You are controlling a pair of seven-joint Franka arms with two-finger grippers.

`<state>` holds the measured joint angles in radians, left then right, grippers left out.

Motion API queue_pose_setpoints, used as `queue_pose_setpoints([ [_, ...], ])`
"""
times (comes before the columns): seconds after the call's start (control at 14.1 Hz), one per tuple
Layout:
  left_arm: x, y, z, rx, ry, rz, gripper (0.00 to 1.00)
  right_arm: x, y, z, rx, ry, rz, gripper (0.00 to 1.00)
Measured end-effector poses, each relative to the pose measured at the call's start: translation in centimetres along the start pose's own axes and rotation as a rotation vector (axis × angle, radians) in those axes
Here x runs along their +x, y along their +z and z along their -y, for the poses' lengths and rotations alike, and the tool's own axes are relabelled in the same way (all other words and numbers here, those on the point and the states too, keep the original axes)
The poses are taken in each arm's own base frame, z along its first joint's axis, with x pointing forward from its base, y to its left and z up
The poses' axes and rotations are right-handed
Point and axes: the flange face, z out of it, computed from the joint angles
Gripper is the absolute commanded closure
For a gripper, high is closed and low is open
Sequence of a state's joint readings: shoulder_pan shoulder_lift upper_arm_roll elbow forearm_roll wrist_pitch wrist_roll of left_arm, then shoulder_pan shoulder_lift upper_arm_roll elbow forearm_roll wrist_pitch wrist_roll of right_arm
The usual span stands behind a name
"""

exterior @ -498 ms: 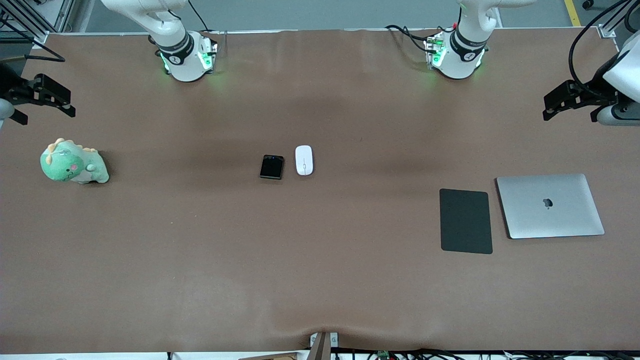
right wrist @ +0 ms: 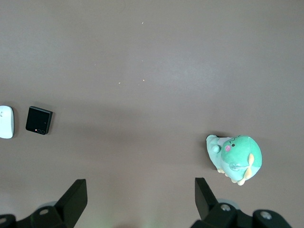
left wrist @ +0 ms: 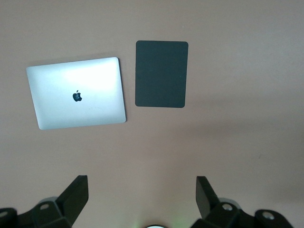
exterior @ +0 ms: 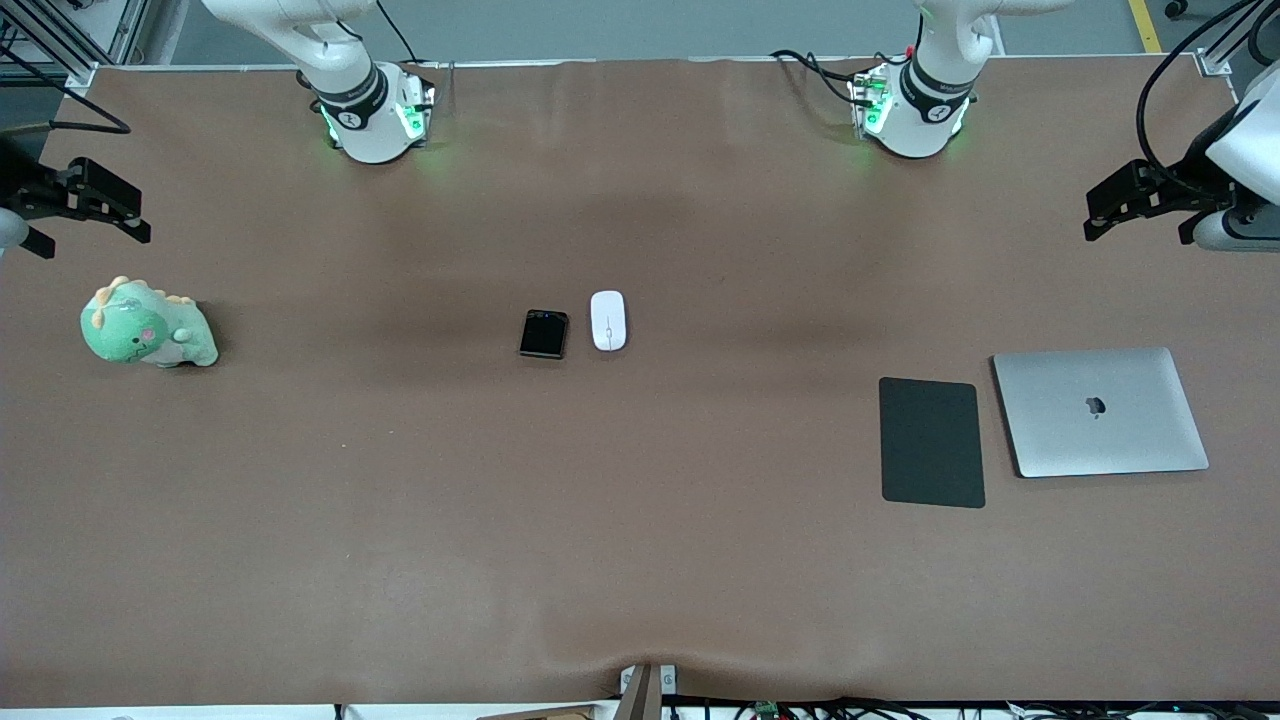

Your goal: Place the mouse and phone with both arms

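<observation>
Mouse and phone lie side by side, close but apart, at mid-table on the brown table cover, the phone toward the right arm's end and the white mouse toward the left arm's end. Neither has been picked up. The right gripper hangs at the table's edge on its own end, over bare cover just farther from the front camera than the green plush dinosaur; its fingers stand spread wide with nothing between them. The left gripper hangs at the other end, over bare cover farther from the front camera than the silver laptop and the black mouse pad, and its fingers are likewise parted and empty. Both task items sit well apart from either set of jaws, roughly midway between them. The step in hand looks like the approach. To do it well, each arm would likely take the item on its own side, the right for the phone and the left for the mouse, so the arms do not cross. Because the two lie so close, the descents probably want staggering, or fingers set across each item's short width, to avoid knocking the neighbour. Both items look smooth and low, so a slipping grip is a risk
</observation>
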<state>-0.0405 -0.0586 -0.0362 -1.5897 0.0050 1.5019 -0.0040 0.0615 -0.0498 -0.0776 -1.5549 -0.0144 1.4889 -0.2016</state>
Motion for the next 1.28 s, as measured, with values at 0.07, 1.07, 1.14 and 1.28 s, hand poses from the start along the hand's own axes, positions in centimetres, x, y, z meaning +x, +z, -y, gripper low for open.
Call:
queue_pose_setpoints([
  [0.07, 0.1, 0.2, -0.3, -0.001, 0.006, 0.003, 0.00, 0.1, 0.1, 0.1, 0.000, -0.002, 0.001, 0.00],
  [1.07, 1.0, 11.5, -23.3, 0.019, 0.129, 0.193, 0.00, 0.8, 1.1, 0.2, 0.002, -0.005, 0.021, 0.00],
  [1.14, 0.9, 12.6, -25.2, 0.021, 0.112, 0.197, 0.00, 0.9, 1.3, 0.1, 0.003, -0.003, 0.025, 0.00],
  [1.28, 0.8, 14.9, -28.9, 0.018, 0.085, 0.195, 0.00, 0.9, 1.6, -0.4, 0.004, 0.004, 0.030, 0.00],
])
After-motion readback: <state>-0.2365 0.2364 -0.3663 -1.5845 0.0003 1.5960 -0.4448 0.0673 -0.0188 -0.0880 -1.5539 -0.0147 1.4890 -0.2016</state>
